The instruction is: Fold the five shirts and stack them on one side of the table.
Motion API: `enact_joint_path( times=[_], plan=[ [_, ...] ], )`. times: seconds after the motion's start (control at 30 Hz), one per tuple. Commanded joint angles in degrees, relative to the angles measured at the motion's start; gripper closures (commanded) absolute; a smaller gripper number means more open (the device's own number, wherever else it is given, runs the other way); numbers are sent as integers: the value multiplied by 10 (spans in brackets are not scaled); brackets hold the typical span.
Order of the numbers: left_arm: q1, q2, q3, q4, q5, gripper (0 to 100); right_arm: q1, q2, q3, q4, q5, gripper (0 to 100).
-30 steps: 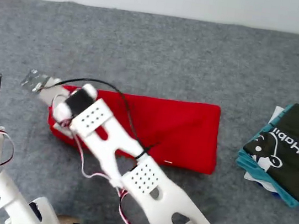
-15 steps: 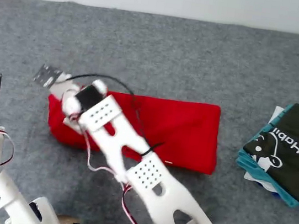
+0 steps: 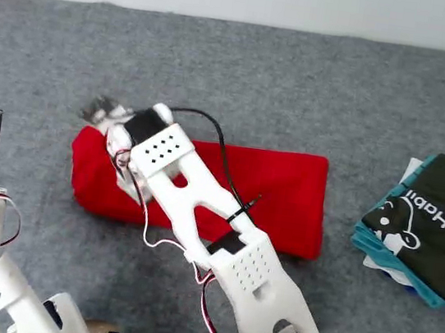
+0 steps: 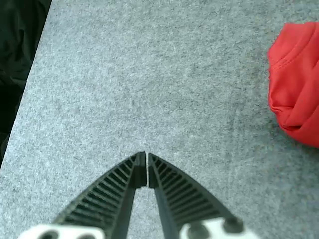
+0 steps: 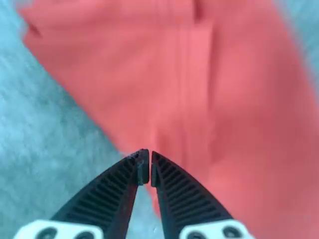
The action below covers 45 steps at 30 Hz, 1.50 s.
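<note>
Closest in, the left end effector (image 4: 147, 168) hangs over the grey carpeted table (image 4: 149, 74). Its ribbed black jaws are pressed together with nothing between them. The rounded end of the folded red cotton shirt (image 4: 294, 94) lies near it but apart. Farther out, that shirt forms a long band across the table's middle, and the white right arm (image 3: 199, 213) stretches diagonally over it. The right end effector (image 5: 146, 167) sits above the shirt's near edge toward the left arm's side, jaws likewise closed tip to tip and empty. Well apart, at the table's right edge, rests a stack of folded shirts (image 3: 425, 228), with a dark one bearing white print on top of teal.
</note>
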State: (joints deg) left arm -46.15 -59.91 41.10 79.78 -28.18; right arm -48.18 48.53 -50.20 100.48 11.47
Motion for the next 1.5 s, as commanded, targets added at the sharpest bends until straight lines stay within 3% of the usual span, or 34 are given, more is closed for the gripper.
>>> enact_joint_path(
  times=[0.0,0.27,0.63,0.97,1.23,1.3,1.4,1.47],
  plan=[
    [1,-7,-8,3,5,984,12,-36,46,21,-11,985],
    [4,-7,-8,3,5,984,41,26,47,26,-12,990],
    [4,-7,-8,3,5,984,73,-189,90,27,-30,990],
    [4,-7,-9,3,5,984,225,-456,368,22,-47,990],
    [4,-6,-8,3,5,984,376,-567,545,-125,-60,987],
    [4,-6,-8,3,4,984,405,-563,588,-168,-84,937],
    [4,-6,-8,3,4,984,424,-545,637,-218,-97,778],
    [4,-5,-8,3,4,984,424,-527,654,-241,-117,738]
  ],
)
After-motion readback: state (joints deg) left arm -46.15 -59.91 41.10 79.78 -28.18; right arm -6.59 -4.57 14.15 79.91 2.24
